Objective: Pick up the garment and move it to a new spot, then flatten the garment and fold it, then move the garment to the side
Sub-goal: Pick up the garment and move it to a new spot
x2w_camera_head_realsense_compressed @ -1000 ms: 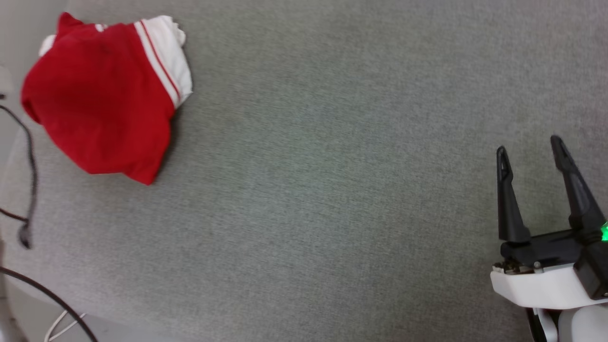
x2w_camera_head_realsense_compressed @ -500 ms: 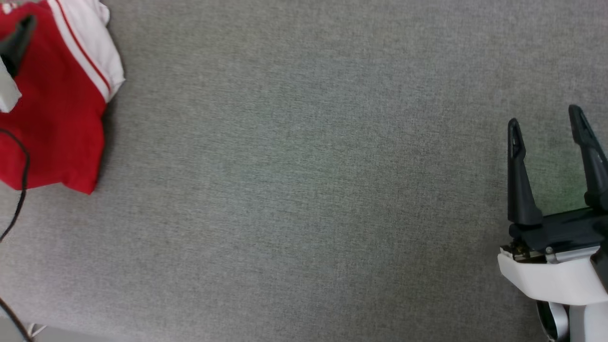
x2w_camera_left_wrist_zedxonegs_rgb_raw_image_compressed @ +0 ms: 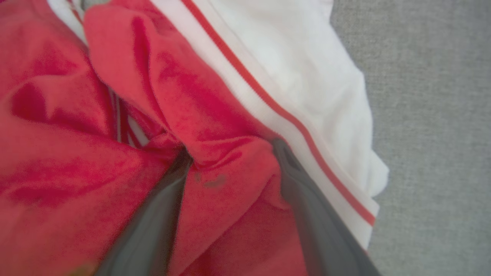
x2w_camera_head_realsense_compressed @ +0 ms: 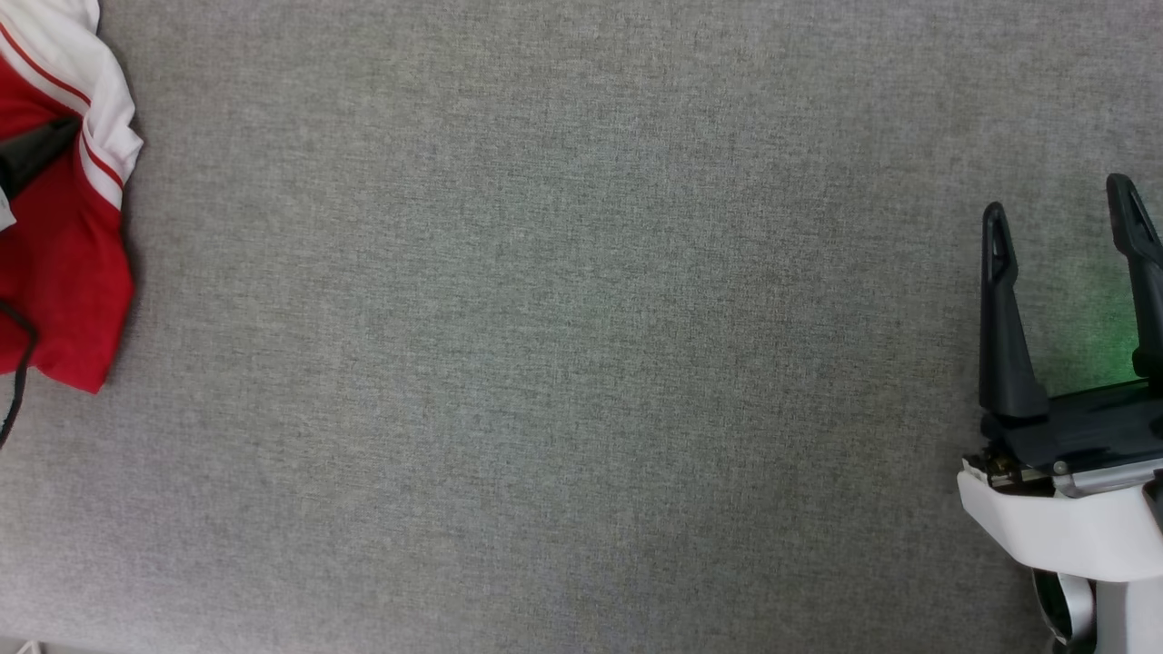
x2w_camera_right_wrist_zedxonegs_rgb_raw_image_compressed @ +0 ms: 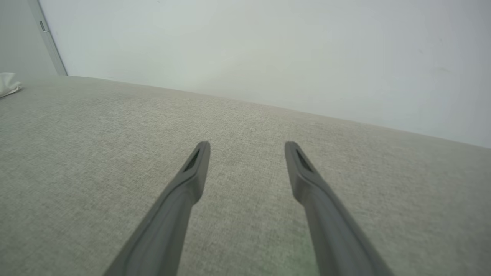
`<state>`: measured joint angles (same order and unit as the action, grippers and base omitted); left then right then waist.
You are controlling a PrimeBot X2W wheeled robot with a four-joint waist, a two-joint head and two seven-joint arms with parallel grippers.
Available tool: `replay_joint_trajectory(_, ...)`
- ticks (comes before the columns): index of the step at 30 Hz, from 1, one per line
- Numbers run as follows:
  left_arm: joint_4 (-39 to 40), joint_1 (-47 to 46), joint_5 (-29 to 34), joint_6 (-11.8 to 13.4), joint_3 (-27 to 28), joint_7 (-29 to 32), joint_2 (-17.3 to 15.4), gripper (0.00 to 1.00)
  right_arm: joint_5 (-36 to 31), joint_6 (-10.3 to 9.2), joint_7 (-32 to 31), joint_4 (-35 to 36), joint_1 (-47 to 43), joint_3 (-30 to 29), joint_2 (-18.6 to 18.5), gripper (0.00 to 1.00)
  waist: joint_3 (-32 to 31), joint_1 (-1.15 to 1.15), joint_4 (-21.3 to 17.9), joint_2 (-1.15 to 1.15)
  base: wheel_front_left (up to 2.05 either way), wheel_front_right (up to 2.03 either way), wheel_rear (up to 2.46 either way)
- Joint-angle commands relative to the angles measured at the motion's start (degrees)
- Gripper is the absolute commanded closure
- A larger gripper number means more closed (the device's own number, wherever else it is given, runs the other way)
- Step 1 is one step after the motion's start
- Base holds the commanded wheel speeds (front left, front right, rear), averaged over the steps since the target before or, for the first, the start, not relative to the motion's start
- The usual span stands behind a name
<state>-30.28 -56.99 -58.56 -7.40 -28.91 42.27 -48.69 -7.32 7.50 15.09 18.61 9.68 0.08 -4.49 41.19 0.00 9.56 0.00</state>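
Note:
The garment [x2w_camera_head_realsense_compressed: 64,263], bright red with a white striped-trim sleeve, lies bunched at the far left edge of the grey surface in the head view. One dark finger [x2w_camera_head_realsense_compressed: 41,150] of my left gripper lies over it. In the left wrist view my left gripper [x2w_camera_left_wrist_zedxonegs_rgb_raw_image_compressed: 233,149] stands open, both fingers pressed down into the garment [x2w_camera_left_wrist_zedxonegs_rgb_raw_image_compressed: 215,115], and a fold of red cloth bulges between them. My right gripper [x2w_camera_head_realsense_compressed: 1058,213] is open at the lower right, far from the garment. In the right wrist view the right gripper [x2w_camera_right_wrist_zedxonegs_rgb_raw_image_compressed: 247,145] hovers over bare grey cloth with nothing between its fingers.
A grey fabric-covered surface [x2w_camera_head_realsense_compressed: 563,345] spans the head view. A thin dark cable [x2w_camera_head_realsense_compressed: 14,400] hangs at the left edge by the garment. In the right wrist view a pale wall [x2w_camera_right_wrist_zedxonegs_rgb_raw_image_compressed: 268,50] rises behind the surface and a small white bit of cloth [x2w_camera_right_wrist_zedxonegs_rgb_raw_image_compressed: 7,85] shows far left.
The head camera has swung, so the garment now sits at the picture's left edge. My left gripper's finger has come into view and settled onto the garment. The right gripper stays open.

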Motion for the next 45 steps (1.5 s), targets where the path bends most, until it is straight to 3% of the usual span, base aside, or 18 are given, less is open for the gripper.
replay_joint_trajectory(1,-1.50,2.87,0.06,0.03,-2.59,0.93,2.49,0.00,-0.21,-0.02,0.12,-0.08,0.88,0.08,-0.08,0.00,-0.02,0.00,-0.02,0.00,0.00,0.00,0.00)
replay_joint_trajectory(2,-1.77,3.10,-0.29,0.03,-3.24,0.57,2.94,0.00,-0.17,-0.02,0.12,-0.27,0.82,0.13,-0.01,0.00,-0.17,0.00,-0.01,0.00,0.00,0.00,0.00)
replay_joint_trajectory(3,-2.01,3.38,-0.68,0.01,-3.92,0.39,3.16,0.36,-0.08,-0.02,0.12,-0.48,0.69,0.19,0.04,0.00,-0.40,0.00,-0.03,0.00,0.00,0.00,0.00)
replay_joint_trajectory(4,-2.11,3.49,-0.76,-0.02,-4.56,0.08,3.17,0.84,0.00,-0.02,0.12,-0.72,0.58,0.32,0.11,0.00,-0.71,0.00,-0.07,0.00,0.00,0.00,0.00)
replay_joint_trajectory(5,-2.11,3.56,-1.00,-0.02,-5.03,-0.19,3.12,1.00,0.09,-0.02,0.12,-0.97,0.43,0.41,0.16,0.00,-1.11,0.00,-0.07,0.00,0.00,0.00,0.00)
replay_joint_trajectory(15,1.73,-2.50,-0.48,0.03,-6.84,-5.81,-1.45,1.00,2.07,-0.02,0.12,-3.95,-0.76,1.59,0.95,0.00,-9.80,0.00,0.29,0.00,0.00,0.00,0.00)
replay_joint_trajectory(26,12.49,-10.46,2.30,0.03,-12.91,-4.61,-3.39,1.00,5.47,-0.02,0.12,-7.27,-2.65,3.27,1.63,0.00,-19.35,0.00,-1.62,0.00,0.00,0.00,0.00)
replay_joint_trajectory(45,27.19,-26.01,2.75,0.02,-25.77,-0.05,6.47,1.00,11.41,-0.02,0.12,-9.21,-6.00,2.72,1.68,0.00,-28.54,0.00,-13.82,0.00,0.00,0.00,0.00)
